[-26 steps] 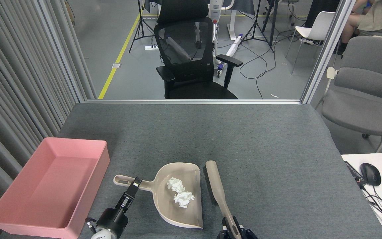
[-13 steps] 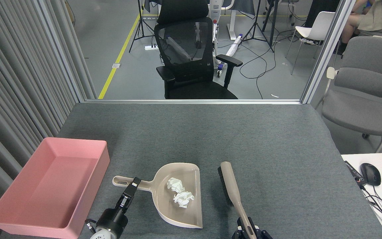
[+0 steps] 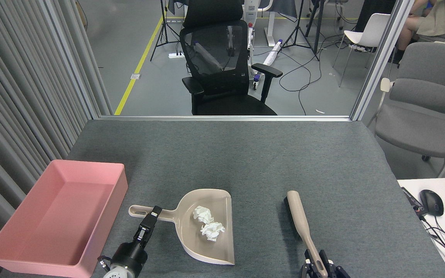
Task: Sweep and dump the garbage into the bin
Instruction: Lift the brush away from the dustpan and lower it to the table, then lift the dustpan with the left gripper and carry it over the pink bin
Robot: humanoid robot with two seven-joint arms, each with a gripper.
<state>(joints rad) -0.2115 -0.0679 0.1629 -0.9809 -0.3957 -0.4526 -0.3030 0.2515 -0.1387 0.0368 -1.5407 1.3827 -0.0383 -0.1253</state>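
Note:
Two crumpled white wads of garbage point(image 3: 208, 224) lie inside the beige dustpan point(image 3: 206, 225), which sits on the grey table. My left gripper point(image 3: 153, 213) is shut on the dustpan's handle, near its middle. The pink bin point(image 3: 58, 216) stands at the table's left edge, to the left of the dustpan, with nothing inside. My right gripper point(image 3: 317, 261) is shut on the handle of a beige brush point(image 3: 299, 218) at the bottom right. The brush points away from me, well to the right of the dustpan.
The grey table point(image 3: 245, 154) stretches back to a metal rail. A white desk with a mouse point(image 3: 431, 202) and keyboard stands at the right. A black office chair point(image 3: 222, 65) and a grey chair stand beyond the table. Grey curtain folds hang at the left.
My right gripper has carried the brush to the right, away from the dustpan's open edge. The dustpan and my left gripper have shifted slightly to the left.

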